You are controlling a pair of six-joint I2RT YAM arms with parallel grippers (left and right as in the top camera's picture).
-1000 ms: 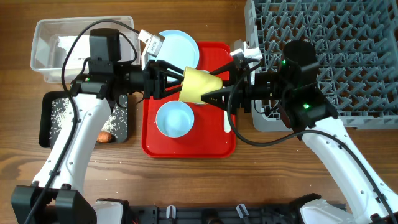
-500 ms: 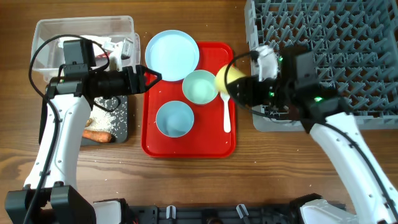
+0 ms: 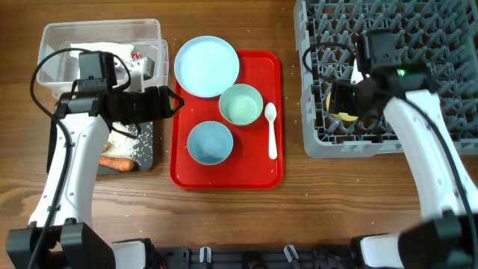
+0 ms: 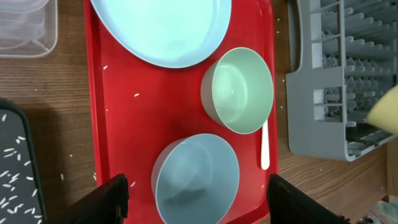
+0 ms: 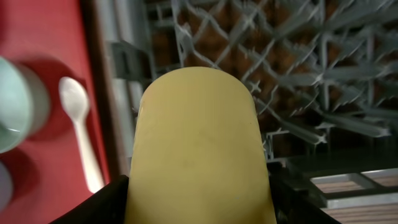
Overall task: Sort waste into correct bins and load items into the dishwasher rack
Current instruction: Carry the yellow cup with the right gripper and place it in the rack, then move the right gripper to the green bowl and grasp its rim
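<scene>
My right gripper [image 3: 340,103] is shut on the small yellow cup [image 5: 199,143], low over the front-left part of the grey dishwasher rack [image 3: 418,45]. My left gripper [image 4: 198,185] is open and empty, hanging in the air to the left of the light blue bowl [image 4: 196,180] on the red tray [image 3: 179,149]. Also on that tray are the mint green bowl [image 3: 240,104], the light blue plate [image 3: 207,66] and the white spoon [image 3: 271,131]. A white napkin [image 3: 112,54] and a red wrapper [image 3: 135,55] lie in the clear tub [image 3: 52,45]. Rice [image 3: 119,143] and a carrot piece [image 3: 118,162] lie on the black tray [image 3: 56,149].
The rack's upright pegs [image 5: 298,74] stand right behind the cup. The rack's left wall [image 4: 311,93] runs close to the red tray's right edge. A few rice grains [image 4: 137,95] are scattered on the red tray. Bare wooden table [image 3: 224,217] runs along the front.
Both grippers were on the yellow cup over the red tray. The left one let go, opened and drew back left. The right one carried the cup to the rack.
</scene>
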